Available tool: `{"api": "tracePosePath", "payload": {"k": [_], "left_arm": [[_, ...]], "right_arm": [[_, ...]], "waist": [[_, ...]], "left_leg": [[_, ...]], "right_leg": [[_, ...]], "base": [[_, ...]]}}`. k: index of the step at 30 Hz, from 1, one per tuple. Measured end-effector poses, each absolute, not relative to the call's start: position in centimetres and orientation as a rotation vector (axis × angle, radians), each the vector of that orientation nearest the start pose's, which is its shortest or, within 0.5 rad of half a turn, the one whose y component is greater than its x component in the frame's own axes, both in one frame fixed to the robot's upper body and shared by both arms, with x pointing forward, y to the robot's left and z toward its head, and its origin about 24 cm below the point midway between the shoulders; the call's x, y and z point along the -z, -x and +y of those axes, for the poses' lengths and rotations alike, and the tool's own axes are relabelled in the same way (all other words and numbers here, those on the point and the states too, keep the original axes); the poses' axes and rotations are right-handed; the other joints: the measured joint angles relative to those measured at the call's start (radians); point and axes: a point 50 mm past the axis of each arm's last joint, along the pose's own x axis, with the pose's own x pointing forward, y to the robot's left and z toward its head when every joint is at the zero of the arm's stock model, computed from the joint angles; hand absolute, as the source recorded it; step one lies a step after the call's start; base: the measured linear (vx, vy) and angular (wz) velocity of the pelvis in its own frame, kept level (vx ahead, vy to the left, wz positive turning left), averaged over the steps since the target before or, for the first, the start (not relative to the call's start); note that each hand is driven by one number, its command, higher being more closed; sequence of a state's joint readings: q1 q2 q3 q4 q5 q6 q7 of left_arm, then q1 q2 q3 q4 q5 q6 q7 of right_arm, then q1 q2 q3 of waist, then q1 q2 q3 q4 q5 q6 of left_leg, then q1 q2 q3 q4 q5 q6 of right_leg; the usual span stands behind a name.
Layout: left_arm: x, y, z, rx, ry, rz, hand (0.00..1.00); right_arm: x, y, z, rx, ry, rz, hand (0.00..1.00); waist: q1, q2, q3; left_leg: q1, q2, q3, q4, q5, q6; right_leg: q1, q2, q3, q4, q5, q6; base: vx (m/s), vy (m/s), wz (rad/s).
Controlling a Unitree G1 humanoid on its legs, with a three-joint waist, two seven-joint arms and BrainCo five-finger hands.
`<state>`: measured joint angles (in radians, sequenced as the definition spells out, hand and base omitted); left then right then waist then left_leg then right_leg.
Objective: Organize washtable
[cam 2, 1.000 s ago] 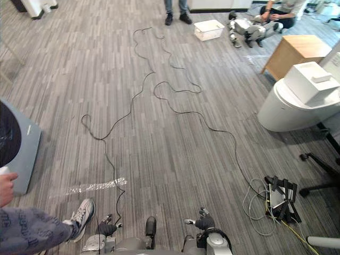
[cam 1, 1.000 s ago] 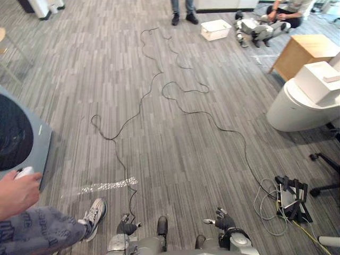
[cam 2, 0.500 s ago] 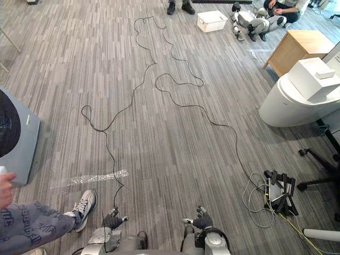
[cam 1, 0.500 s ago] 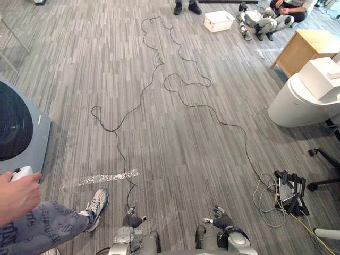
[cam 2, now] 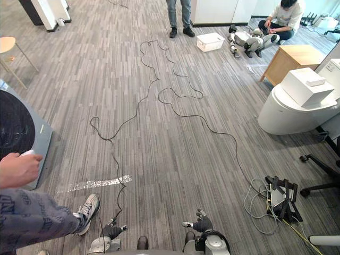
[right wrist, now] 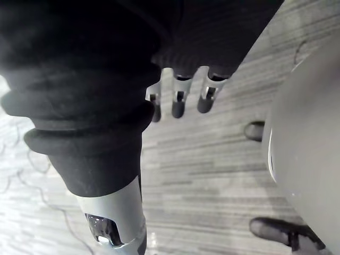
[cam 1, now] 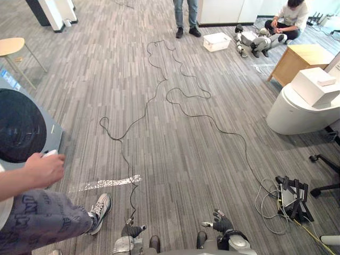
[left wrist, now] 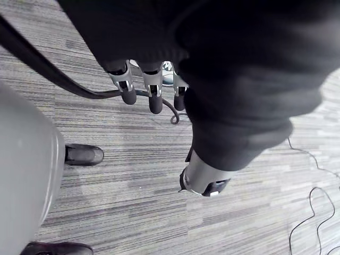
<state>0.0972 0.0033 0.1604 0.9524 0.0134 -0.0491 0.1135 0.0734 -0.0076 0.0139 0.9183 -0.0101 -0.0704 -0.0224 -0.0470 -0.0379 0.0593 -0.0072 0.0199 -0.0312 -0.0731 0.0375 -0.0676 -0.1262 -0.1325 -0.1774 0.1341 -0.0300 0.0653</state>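
Left eye view looks down on a grey striped floor [cam 1: 175, 154]. Low down, the left robot hand [cam 1: 130, 231] and the right robot hand [cam 1: 222, 223] hang side by side over the floor. In the wrist views the left fingers [left wrist: 154, 98] and the right fingers [right wrist: 178, 106] are loose and nearly straight, and they hold nothing. I cannot tell which thing is the washtable. Far off to the right is a big white round unit [cam 1: 295, 109] with a white box [cam 1: 313, 85] on top, well apart from both hands. Behind it stands a wooden table [cam 1: 300, 56]. A white basket [cam 1: 217, 41] sits on the floor far ahead. On the left is a grey machine [cam 1: 21, 130] with a dark round door. A person's hand [cam 1: 45, 169] near it holds a small white thing [cam 1: 50, 153]. The person's shoe [cam 1: 99, 210] is just beside the left robot hand.
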Motion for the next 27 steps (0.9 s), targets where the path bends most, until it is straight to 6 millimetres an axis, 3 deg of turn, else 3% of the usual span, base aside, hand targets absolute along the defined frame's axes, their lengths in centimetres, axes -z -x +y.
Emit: {"api": "tracePosePath", "payload": {"k": [1, 2, 12, 16, 18, 21, 23, 25, 27], "left_arm": [[15.4, -10.9, 18.2, -0.279, 0.009, 0.998, 0.00], [15.6, -10.0, 18.0, -0.294, 0.032, 1.018, 0.00], [15.5, -10.3, 18.0, -0.287, 0.031, 1.011, 0.00], [15.5, -10.7, 17.7, -0.265, 0.021, 1.002, 0.00], [15.4, -11.0, 17.7, -0.246, 0.006, 0.996, 0.00], [15.3, -11.5, 17.7, -0.234, -0.002, 0.985, 0.00], [15.2, -11.5, 17.9, -0.239, -0.005, 0.980, 0.00], [15.3, -11.1, 18.2, -0.252, -0.002, 0.990, 0.00], [15.3, -10.8, 18.3, -0.266, 0.007, 0.996, 0.00]], "right_arm": [[14.6, -13.1, -15.3, 0.025, 0.023, 0.919, 0.00], [15.0, -12.6, -15.4, 0.033, 0.018, 0.951, 0.00], [15.1, -12.5, -15.1, 0.032, 0.006, 0.957, 0.00], [15.2, -12.3, -15.1, 0.058, -0.024, 0.967, 0.00], [15.2, -12.5, -15.1, 0.069, -0.038, 0.961, 0.00], [15.0, -12.8, -15.8, 0.111, -0.042, 0.951, 0.00], [15.0, -12.6, -16.3, 0.122, -0.029, 0.951, 0.00], [14.8, -12.7, -16.6, 0.128, -0.024, 0.935, 0.00], [14.5, -12.9, -16.8, 0.136, -0.019, 0.913, 0.00]], "waist": [[0.001, 0.000, -0.001], [0.005, 0.026, -0.043], [0.010, 0.016, -0.036], [0.039, 0.014, -0.026], [0.039, 0.016, -0.008], [0.038, 0.034, 0.030], [0.066, 0.049, 0.041], [0.068, 0.054, 0.052], [0.066, 0.068, 0.056]], "left_leg": [[0.005, 0.001, -0.003, -0.013, 0.000, 0.000], [0.002, -0.003, -0.064, 0.040, -0.023, 0.007], [-0.012, 0.000, -0.031, 0.085, -0.032, -0.003], [0.007, 0.006, 0.031, 0.091, -0.036, 0.000], [0.007, 0.008, 0.040, 0.102, -0.049, 0.006], [-0.016, 0.048, 0.119, 0.214, -0.132, 0.009], [-0.046, 0.087, 0.144, 0.329, -0.202, -0.010], [-0.059, 0.121, 0.163, 0.385, -0.228, -0.020], [-0.074, 0.139, 0.179, 0.421, -0.204, -0.038]], "right_leg": [[0.001, 0.001, -0.001, -0.002, 0.000, 0.000], [0.052, 0.023, 0.005, -0.062, 0.021, 0.002], [0.097, 0.010, -0.006, -0.089, 0.035, 0.005], [0.131, 0.012, 0.005, -0.120, 0.058, 0.007], [0.144, 0.011, -0.006, -0.119, 0.059, 0.008], [0.167, 0.016, -0.039, -0.067, 0.005, 0.011], [0.154, 0.028, -0.034, 0.008, -0.054, 0.003], [0.155, 0.042, -0.019, 0.033, -0.082, 0.001], [0.160, 0.056, -0.002, 0.025, -0.092, -0.003]], "base": [[-0.09, -0.016, 0.04], [0.00, 0.000, 0.00], [-0.01, 0.009, 0.04], [-0.09, 0.014, -0.10], [-0.11, 0.004, 0.17], [-0.09, -0.032, 0.37], [-0.03, -0.022, 0.06], [0.05, -0.017, -0.05], [0.11, -0.024, 0.05]]}}
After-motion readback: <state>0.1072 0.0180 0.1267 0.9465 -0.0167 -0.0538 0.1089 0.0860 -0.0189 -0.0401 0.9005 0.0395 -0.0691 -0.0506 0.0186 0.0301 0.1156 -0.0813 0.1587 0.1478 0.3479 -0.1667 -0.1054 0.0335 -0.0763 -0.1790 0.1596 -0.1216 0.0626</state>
